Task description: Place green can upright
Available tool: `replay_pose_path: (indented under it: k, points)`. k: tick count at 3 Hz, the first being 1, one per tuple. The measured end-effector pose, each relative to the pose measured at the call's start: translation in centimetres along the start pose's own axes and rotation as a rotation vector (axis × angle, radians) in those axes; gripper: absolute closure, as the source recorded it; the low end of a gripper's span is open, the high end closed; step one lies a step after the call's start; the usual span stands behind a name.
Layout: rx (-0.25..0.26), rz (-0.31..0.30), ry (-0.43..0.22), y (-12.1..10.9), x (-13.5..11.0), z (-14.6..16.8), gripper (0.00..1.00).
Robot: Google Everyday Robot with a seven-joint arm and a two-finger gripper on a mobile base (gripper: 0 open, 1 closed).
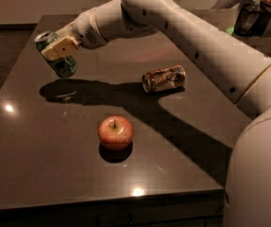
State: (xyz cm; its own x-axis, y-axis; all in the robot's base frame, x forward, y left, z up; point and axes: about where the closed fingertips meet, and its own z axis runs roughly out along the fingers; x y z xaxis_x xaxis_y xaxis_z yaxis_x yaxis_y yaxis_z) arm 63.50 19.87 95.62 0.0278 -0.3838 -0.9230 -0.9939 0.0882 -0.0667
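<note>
green can [65, 66] is in the end effector [59, 50], clamped across its body and held in the air over the far-left part of the surface [40, 145], not touching it. The can is tilted: silver top points up and left, base down and right, well off vertical. To place it well, I'd rotate the wrist first until the can's axis is plumb with the base down. Then descend straight, no sideways drift, until the base sits flat. Open only after full contact, then retract straight up so the fingers don't drag it over. Releasing at this tilt would likely tip or roll it. The landing zone below looks fine, with only the arm's shadow [78, 90] there. brown can [164, 78] lies on its side well to the right. apple [115, 132] sits nearer and to the right. Both are well apart from the drop spot, so I see no collision concern if the descent is vertical. Pose: arm [182, 27] comes in from the right and reaches across the far half of the surface, forearm sloping down to the left, wrist angled down-left. One tan finger pad [61, 45] shows across the side of the can facing us.
</note>
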Motion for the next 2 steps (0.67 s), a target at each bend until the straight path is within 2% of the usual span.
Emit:
replay_pose_path:
  k: [1, 2]
  points:
    - [-0.029, -0.028, -0.065, -1.0, 0.8, 1.4, 1.00]
    - [-0.044, -0.025, -0.109, -2.0, 1.5, 2.1, 1.00]
